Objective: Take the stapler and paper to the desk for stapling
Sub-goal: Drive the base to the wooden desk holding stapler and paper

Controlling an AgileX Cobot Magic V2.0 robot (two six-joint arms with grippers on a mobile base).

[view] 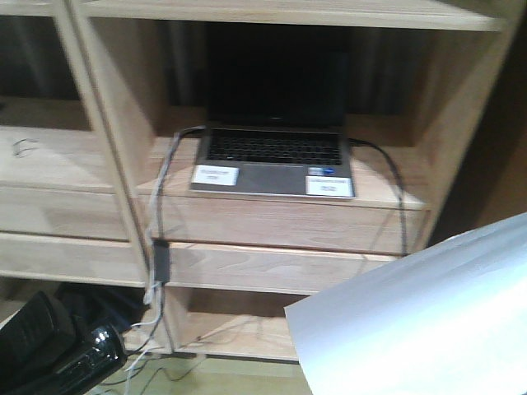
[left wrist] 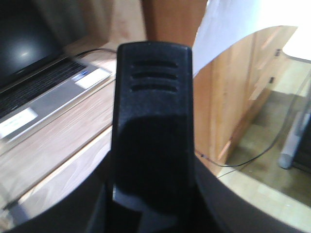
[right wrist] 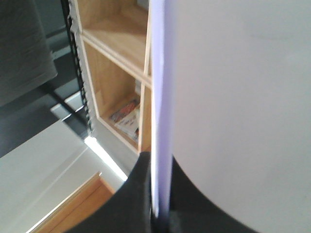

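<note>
The black stapler [left wrist: 151, 121] stands end-on in the left wrist view, three ribs near its tip, and my left gripper [left wrist: 153, 187] is shut on it. In the front view that gripper [view: 90, 350] is low at the bottom left, in front of the shelf unit. The white paper [view: 428, 313] fills the bottom right corner, held up off any surface. The right wrist view shows the paper [right wrist: 233, 97] edge-on, with my right gripper [right wrist: 158, 213] shut on its lower edge. A corner of the paper [left wrist: 233, 24] also shows in the left wrist view. The desk is out of view.
A wooden shelf unit [view: 280, 222] stands straight ahead, holding an open laptop [view: 276, 140] with two white labels [view: 216, 174]. Cables [view: 156, 247] hang down the shelf front to the floor. Books [right wrist: 127, 119] lie in a lower wooden compartment in the right wrist view.
</note>
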